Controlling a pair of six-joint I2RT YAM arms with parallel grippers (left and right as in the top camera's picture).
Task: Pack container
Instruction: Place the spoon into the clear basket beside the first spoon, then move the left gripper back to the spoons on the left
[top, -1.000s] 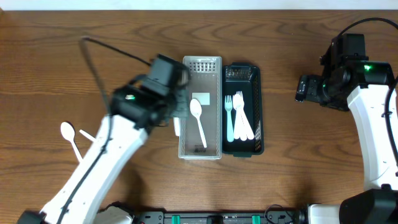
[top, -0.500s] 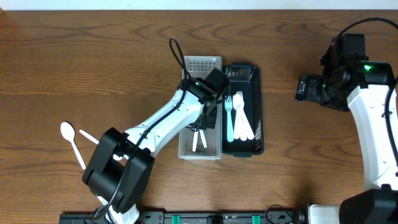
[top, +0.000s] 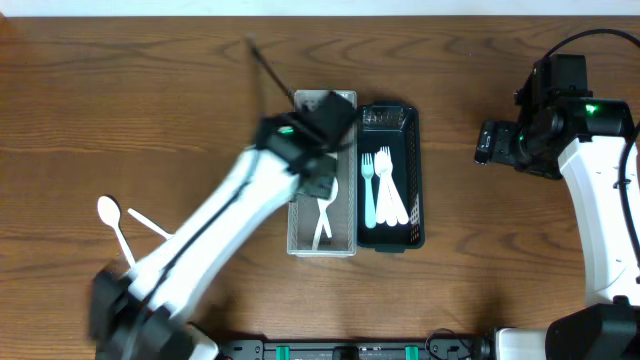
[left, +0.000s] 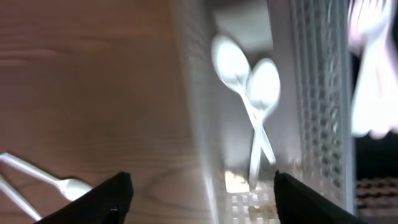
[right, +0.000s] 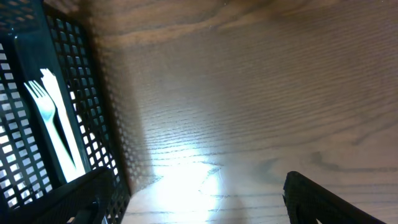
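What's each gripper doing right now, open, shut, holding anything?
Left gripper: open, empty, above the grey mesh plastic tray with two white plastic spoons in it.
Right gripper: open, empty, beside the black mesh basket.

White spoons (top: 322, 215) in grey perforated bin (top: 341, 100); white, pale-blue forks (top: 385, 187) in black mesh bin (top: 412, 120); brown woodgrain table (top: 150, 120).

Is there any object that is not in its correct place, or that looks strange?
Yes. Two white spoons lie loose on the table, far left of the grey basket, where two spoons already lie crossed. The forks sit in the black basket.
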